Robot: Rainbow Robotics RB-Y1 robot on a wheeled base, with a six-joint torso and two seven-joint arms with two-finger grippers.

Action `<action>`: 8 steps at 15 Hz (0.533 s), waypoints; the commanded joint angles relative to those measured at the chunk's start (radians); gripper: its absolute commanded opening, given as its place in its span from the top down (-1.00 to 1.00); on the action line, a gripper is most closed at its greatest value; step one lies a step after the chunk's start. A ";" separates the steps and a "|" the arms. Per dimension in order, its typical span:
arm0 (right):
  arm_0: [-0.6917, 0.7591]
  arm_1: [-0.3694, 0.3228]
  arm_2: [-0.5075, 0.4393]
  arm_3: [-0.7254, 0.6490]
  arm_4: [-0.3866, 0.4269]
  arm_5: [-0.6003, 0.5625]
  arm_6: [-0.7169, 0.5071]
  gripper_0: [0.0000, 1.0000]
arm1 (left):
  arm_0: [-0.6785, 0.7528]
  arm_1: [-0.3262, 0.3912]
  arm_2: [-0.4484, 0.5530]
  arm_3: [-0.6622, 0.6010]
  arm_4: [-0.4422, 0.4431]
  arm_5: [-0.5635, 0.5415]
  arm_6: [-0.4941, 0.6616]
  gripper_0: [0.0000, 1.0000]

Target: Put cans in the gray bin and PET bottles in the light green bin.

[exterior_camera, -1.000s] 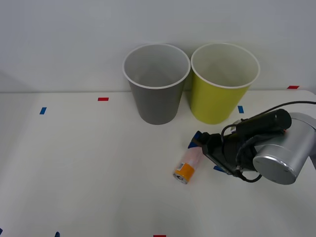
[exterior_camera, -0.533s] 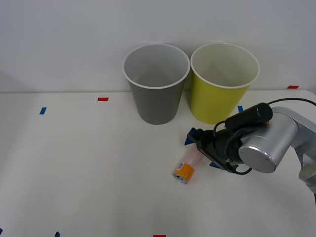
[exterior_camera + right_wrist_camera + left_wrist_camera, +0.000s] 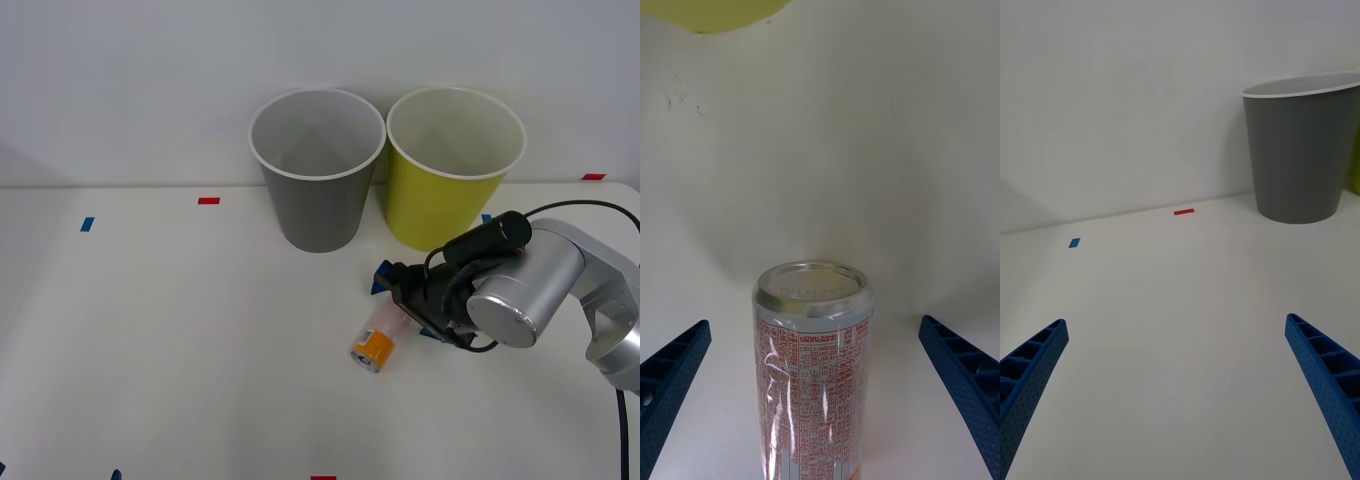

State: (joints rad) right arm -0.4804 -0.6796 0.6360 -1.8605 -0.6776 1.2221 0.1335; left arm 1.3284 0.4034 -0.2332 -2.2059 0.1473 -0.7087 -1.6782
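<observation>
Straddling the lying can (image 3: 811, 360), right tool (image 3: 820, 397) fingers spread wide

light: bright, even | shadows: lying soft on counter (image 3: 180, 330) | glare: glinting on can (image 3: 811, 375) | focus: staying sharp

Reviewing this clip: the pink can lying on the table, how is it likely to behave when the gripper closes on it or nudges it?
The can lies on its side on the table, so a sideways nudge would probably roll it. Its glossy wall looks slippery and thin, so a hard squeeze may dent it. The right gripper is open with a finger on either side of it, so closing should trap it.
</observation>
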 commanded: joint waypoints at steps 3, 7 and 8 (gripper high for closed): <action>0.000 0.009 0.013 0.000 0.033 -0.001 0.008 -0.92 | 0.000 0.000 0.000 0.000 0.000 0.000 0.000 -1.00; 0.002 0.017 0.040 0.000 0.102 -0.001 0.021 0.76 | 0.000 0.000 0.000 0.000 0.000 0.000 0.000 -1.00; 0.002 0.020 0.040 0.000 0.104 -0.001 0.023 0.80 | 0.000 0.000 0.000 0.000 0.000 0.000 0.000 -1.00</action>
State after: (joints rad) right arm -0.4792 -0.6626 0.6757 -1.8603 -0.5761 1.2215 0.1544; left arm 1.3284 0.4034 -0.2332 -2.2059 0.1473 -0.7087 -1.6782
